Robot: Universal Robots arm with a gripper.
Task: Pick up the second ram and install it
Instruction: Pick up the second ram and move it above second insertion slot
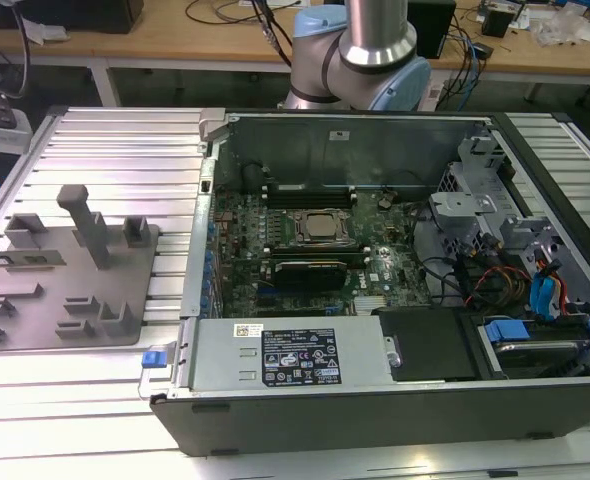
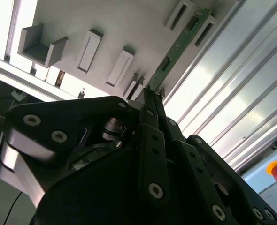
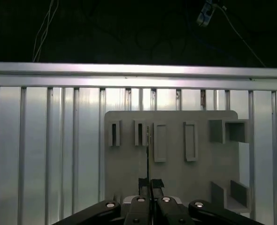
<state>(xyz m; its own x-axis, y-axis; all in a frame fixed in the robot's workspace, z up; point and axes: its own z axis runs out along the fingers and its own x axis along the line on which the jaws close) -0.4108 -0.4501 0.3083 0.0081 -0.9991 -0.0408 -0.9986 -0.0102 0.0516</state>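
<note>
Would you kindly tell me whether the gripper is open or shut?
Shut: in both wrist views the gripper pinches the second ram by its thin edge, at the grey holder.

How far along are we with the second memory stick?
Done: the gripper is at the grey holder, shut on the memory stick. In hand: that stick, held in the air above the holder. Left: it is not yet seated on the motherboard.
</note>
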